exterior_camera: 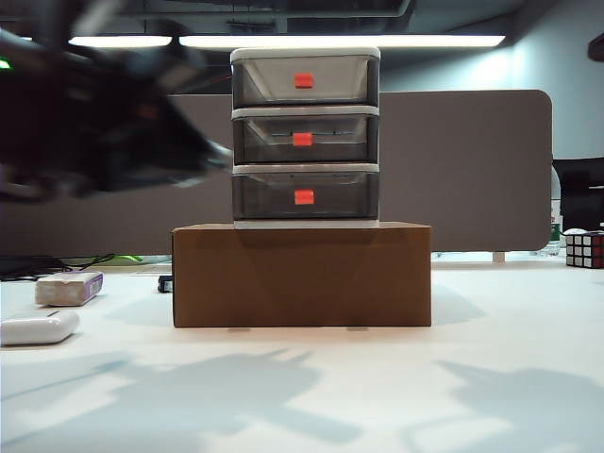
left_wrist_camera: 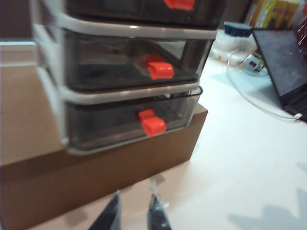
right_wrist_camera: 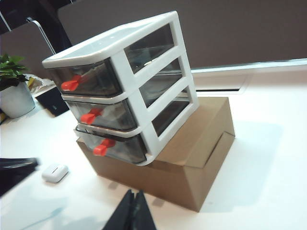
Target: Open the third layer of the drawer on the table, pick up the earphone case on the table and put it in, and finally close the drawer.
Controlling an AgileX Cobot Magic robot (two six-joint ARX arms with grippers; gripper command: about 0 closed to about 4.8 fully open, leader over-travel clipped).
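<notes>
Your left gripper [left_wrist_camera: 133, 213], jaws slightly parted and empty, faces the shut third layer [left_wrist_camera: 129, 122]; right gripper [right_wrist_camera: 134, 211] is clenched; earphone case [exterior_camera: 38, 327] waits near-left.

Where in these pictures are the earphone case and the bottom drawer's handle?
earphone case [exterior_camera: 38, 327], exterior view, middle of its white shell.
third layer handle [exterior_camera: 304, 197], exterior view, centre of the red-orange tab.

The white-framed three-tier drawer unit [left_wrist_camera: 53, 96] is seen on a brown cardboard box [left_wrist_camera: 72, 177]. Its bottom smoky-grey translucent drawer [left_wrist_camera: 110, 124], with a red-orange handle [left_wrist_camera: 153, 126], is seated shut. The left gripper [left_wrist_camera: 133, 215] is held near, fingers slightly parted. A dark laptop [left_wrist_camera: 283, 67] is noted on the white tabletop [left_wrist_camera: 240, 158].
</notes>
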